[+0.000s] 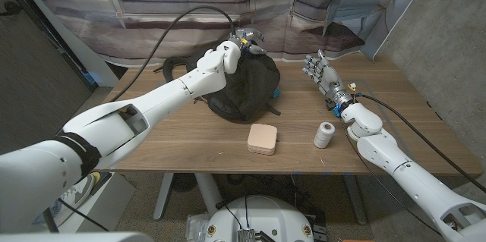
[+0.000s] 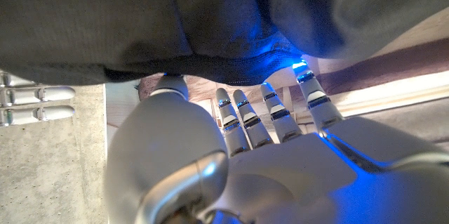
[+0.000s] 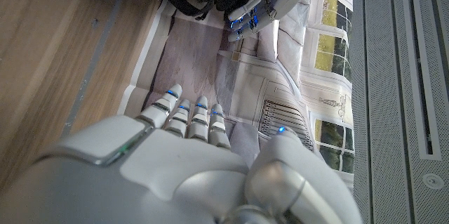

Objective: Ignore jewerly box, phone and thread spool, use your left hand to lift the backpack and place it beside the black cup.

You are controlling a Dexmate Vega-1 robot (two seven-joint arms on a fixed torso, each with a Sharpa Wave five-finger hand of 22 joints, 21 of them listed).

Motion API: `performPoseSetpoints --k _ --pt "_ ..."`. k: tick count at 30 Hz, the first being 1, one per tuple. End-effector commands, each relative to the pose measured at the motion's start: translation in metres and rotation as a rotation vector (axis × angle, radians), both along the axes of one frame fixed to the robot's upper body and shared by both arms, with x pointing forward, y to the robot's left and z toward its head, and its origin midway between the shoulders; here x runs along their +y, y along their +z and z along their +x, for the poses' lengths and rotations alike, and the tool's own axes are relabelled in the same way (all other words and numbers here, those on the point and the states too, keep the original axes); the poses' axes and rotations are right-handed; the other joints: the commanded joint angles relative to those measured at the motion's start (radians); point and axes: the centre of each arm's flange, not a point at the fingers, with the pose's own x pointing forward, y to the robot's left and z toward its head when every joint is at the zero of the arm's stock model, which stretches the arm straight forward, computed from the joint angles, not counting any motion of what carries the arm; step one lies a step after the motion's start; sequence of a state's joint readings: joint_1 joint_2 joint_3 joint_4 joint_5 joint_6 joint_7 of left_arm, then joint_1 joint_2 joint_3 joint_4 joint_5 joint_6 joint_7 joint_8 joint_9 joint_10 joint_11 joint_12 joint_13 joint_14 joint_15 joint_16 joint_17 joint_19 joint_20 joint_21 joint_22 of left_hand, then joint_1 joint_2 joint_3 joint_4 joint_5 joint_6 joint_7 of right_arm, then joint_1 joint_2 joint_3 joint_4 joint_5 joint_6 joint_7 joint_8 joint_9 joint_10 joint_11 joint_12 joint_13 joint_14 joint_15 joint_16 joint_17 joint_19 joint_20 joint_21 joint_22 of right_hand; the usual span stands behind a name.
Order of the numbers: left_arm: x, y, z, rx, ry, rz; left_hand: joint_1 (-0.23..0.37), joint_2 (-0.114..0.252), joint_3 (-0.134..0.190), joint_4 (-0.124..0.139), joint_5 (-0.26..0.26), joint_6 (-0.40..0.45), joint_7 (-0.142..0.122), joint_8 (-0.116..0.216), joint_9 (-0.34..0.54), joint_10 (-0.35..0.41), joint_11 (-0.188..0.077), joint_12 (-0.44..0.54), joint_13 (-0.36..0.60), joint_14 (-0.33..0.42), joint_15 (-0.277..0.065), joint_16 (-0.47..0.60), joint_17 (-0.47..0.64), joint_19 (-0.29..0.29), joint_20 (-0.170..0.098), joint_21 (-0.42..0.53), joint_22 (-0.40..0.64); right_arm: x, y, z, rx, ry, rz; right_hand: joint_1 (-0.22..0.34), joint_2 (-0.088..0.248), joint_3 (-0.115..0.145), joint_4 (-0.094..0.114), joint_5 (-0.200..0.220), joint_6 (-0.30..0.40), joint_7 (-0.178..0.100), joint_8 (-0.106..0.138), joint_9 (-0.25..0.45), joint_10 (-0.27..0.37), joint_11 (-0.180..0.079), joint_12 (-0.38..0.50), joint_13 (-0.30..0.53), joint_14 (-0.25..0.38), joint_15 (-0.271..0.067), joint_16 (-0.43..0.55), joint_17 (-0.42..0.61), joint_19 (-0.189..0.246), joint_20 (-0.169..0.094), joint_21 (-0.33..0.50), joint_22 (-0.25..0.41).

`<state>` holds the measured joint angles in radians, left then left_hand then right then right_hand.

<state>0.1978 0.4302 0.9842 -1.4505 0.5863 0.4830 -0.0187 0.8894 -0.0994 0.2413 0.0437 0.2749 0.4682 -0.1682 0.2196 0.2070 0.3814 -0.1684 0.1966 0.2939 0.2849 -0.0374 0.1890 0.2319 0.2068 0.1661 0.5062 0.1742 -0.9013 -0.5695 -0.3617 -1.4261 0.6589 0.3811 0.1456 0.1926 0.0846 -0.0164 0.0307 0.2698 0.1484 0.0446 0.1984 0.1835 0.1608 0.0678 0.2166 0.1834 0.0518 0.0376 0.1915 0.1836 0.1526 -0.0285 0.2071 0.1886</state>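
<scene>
- There is one soft black cloth backpack (image 1: 247, 86). It sits on the brown wooden table (image 1: 190, 139), toward 12 o'clock from the table's middle.
- The left hand (image 1: 241, 45) is at the top of the backpack. Its fingers (image 2: 277, 115) curl into the dark cloth, gripping it.
- The right hand (image 1: 323, 71) is at 3 o'clock from the backpack, well apart from it. It holds nothing and its fingers are spread.
- One flat square tan box (image 1: 263, 139) lies at 6 o'clock from the backpack. Its lid is closed.
- One small white spool (image 1: 325, 134) stands at 3 o'clock from the box.
- One small teal thing (image 1: 276, 91) peeks out beside the backpack.
</scene>
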Motion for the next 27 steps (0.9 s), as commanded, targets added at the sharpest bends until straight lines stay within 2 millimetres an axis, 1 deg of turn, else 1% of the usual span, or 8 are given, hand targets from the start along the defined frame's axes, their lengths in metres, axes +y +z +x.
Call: performPoseSetpoints --k 1,6,8,11,27 --pt "0.002 0.005 -0.007 -0.017 0.002 -0.005 -0.003 0.003 -0.003 0.005 0.009 0.003 0.002 0.003 0.003 0.0 -0.003 0.004 0.001 0.007 -0.046 0.01 -0.001 0.011 0.001 -0.001 0.003 0.002 0.006 -0.002 -0.011 -0.003 -0.008 0.008 0.004 -0.003 0.002 -0.003 0.006 -0.004 -0.001 0.004 0.006 0.003 -0.001 0.004 0.01 0.002 -0.004 0.002 0.006 0.001 0.001 0.001" --pt "0.003 0.008 -0.009 -0.006 0.006 -0.006 -0.003 0.004 -0.003 0.005 0.012 0.0 0.001 0.002 0.003 -0.002 -0.001 0.004 0.0 0.006 -0.046 0.01 -0.002 0.01 0.003 -0.004 0.003 0.002 0.007 -0.002 -0.016 -0.005 -0.007 0.008 0.004 -0.003 0.002 -0.003 0.006 -0.004 -0.002 0.004 0.005 0.001 -0.001 0.004 0.011 0.001 -0.003 0.002 0.006 -0.001 0.001 0.001" --pt "0.003 0.008 -0.01 -0.025 0.003 -0.008 -0.003 0.004 -0.004 0.005 0.013 -0.001 0.002 0.002 0.003 -0.005 -0.001 0.003 -0.001 0.003 -0.045 0.009 -0.003 0.01 0.004 -0.005 0.003 0.002 0.008 -0.002 -0.017 -0.005 -0.005 0.009 0.004 -0.003 0.002 -0.003 0.006 -0.003 -0.001 0.004 0.007 0.003 0.0 0.004 0.014 0.0 -0.002 0.002 0.01 -0.008 0.002 0.001" --pt "0.004 0.01 -0.013 -0.031 0.001 -0.01 -0.003 0.005 -0.004 0.005 0.014 -0.001 0.0 0.001 0.002 -0.006 -0.001 0.003 -0.002 0.001 -0.042 0.009 -0.004 0.011 0.004 -0.006 0.003 0.002 0.009 -0.002 -0.017 -0.006 -0.004 0.009 0.005 -0.003 0.002 -0.003 0.006 -0.001 -0.002 0.004 0.008 0.003 0.0 0.004 0.015 -0.003 -0.002 0.002 0.012 -0.012 0.003 0.001" --pt "0.004 0.021 -0.025 -0.055 0.002 -0.014 -0.006 0.006 -0.007 0.008 0.021 -0.011 0.003 -0.003 0.002 -0.012 0.003 0.003 -0.006 -0.006 -0.036 0.008 -0.009 0.008 0.008 -0.015 0.003 0.002 0.01 -0.003 -0.021 -0.004 -0.003 0.01 0.005 -0.003 0.002 -0.004 0.006 0.001 -0.002 0.004 0.009 0.002 0.0 0.004 0.016 -0.004 -0.003 0.002 0.013 -0.011 0.003 0.001"
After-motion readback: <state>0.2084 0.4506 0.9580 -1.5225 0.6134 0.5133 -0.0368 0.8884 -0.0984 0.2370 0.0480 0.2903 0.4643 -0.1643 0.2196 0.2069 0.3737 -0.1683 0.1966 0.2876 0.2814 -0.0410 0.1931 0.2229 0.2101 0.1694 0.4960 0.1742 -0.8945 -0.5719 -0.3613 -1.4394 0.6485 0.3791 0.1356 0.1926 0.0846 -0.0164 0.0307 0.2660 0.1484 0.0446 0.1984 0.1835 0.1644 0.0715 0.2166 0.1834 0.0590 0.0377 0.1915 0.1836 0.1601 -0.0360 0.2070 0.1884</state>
